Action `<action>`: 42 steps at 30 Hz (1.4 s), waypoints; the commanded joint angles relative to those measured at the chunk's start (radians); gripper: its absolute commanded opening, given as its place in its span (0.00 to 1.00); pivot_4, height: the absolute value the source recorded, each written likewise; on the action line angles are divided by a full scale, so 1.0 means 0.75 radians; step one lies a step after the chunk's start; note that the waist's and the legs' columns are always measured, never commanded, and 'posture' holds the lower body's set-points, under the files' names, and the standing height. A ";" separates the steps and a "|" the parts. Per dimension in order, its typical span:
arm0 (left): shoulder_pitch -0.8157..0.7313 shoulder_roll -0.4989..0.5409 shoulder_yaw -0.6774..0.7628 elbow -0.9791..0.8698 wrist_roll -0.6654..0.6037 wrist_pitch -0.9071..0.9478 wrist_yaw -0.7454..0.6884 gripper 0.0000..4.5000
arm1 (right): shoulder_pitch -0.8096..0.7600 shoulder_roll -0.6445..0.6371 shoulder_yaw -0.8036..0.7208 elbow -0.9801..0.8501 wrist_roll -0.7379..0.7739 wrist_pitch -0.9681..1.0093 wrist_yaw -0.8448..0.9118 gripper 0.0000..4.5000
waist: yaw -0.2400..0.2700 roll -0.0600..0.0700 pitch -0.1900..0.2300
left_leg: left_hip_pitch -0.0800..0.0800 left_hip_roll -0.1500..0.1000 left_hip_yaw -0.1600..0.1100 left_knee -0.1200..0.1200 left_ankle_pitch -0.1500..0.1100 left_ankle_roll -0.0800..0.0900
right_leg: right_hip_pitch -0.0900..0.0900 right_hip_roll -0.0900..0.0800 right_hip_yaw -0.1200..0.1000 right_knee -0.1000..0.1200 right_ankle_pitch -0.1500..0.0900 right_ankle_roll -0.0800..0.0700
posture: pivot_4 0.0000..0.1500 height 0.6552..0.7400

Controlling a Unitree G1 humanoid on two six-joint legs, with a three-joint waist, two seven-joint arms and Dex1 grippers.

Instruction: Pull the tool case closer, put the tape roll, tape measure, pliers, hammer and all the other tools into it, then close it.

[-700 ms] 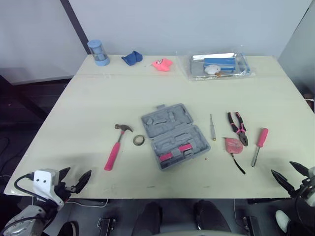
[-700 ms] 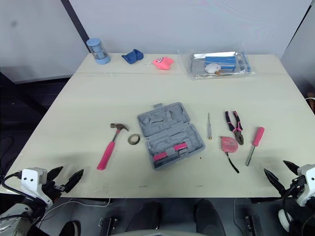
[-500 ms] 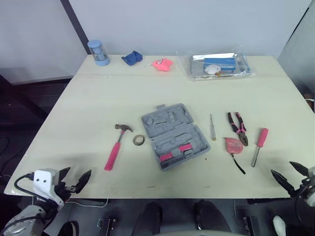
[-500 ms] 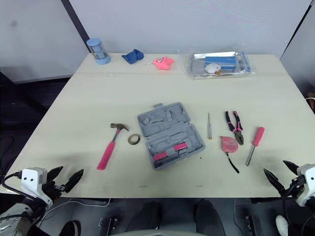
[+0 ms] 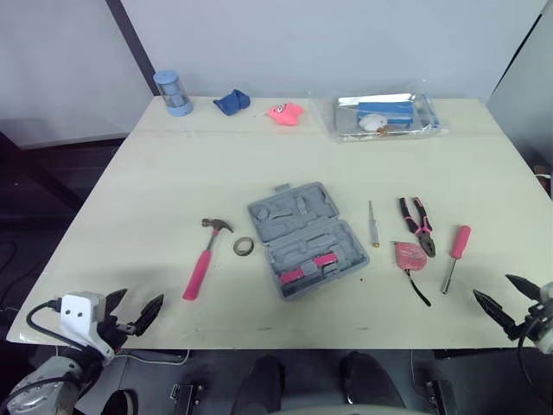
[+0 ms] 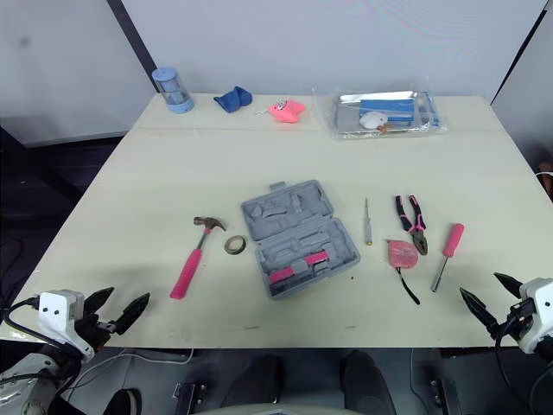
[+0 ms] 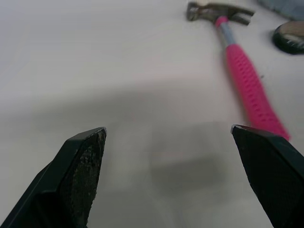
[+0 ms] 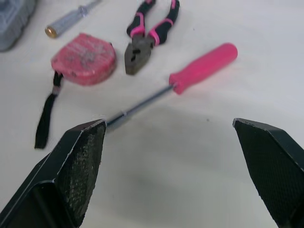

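Observation:
The grey tool case [image 5: 304, 238] lies at the table's middle, apparently open flat, with pink pieces in its near half. Left of it are a tape roll [image 5: 244, 246] and a pink-handled hammer [image 5: 204, 259]. To its right lie a slim screwdriver [image 5: 372, 223], pliers [image 5: 416, 223], a pink tape measure [image 5: 410, 254] and a pink-handled screwdriver [image 5: 455, 255]. My left gripper [image 5: 138, 304] hangs open at the front left corner, short of the hammer [image 7: 247, 85]. My right gripper [image 5: 493, 288] is open at the front right edge, near the pink screwdriver [image 8: 190, 71]. Both hold nothing.
Along the far edge stand a blue cylinder [image 5: 174, 92], a blue cloth [image 5: 232, 102], a small pink object [image 5: 284, 112] and a clear plastic bag [image 5: 384, 115] with a blue box. Bare tabletop surrounds the case.
My right gripper has risen slightly. The left gripper has barely shifted. The case and tools lie as before.

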 commanded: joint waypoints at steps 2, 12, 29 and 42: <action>0.002 0.045 0.005 -0.134 -0.047 0.053 -0.039 1.00 | -0.073 -0.053 -0.013 -0.090 0.056 0.060 0.033 1.00 | 0.000 0.000 0.000 | 0.000 0.000 0.000 0.000 0.000 0.000 | 0.000 0.000 0.000 0.000 0.000 0.000 | 1.00 1.00; -0.172 0.159 -0.172 -0.327 -0.117 0.241 -0.180 1.00 | -0.584 -0.141 0.372 -0.018 -0.072 0.300 0.120 1.00 | -0.004 0.002 0.001 | 0.000 0.000 0.000 0.000 0.000 0.000 | 0.000 0.000 0.000 0.000 0.000 0.000 | 1.00 1.00; -0.677 0.288 -0.508 0.133 0.041 0.202 -0.548 0.00 | -1.551 0.162 0.953 0.943 -0.606 0.095 0.232 0.18 | -0.009 0.002 0.003 | -0.006 0.000 -0.001 0.000 0.001 -0.001 | -0.008 0.000 -0.001 0.002 0.001 0.000 | 1.00 1.00; -0.893 0.259 -0.616 0.406 0.161 0.134 -0.655 0.00 | -1.751 0.356 1.023 1.300 -0.805 -0.065 0.163 0.02 | -0.069 0.002 0.003 | -0.010 -0.001 -0.001 0.000 0.004 -0.006 | -0.016 0.000 -0.001 0.008 0.001 -0.001 | 1.00 1.00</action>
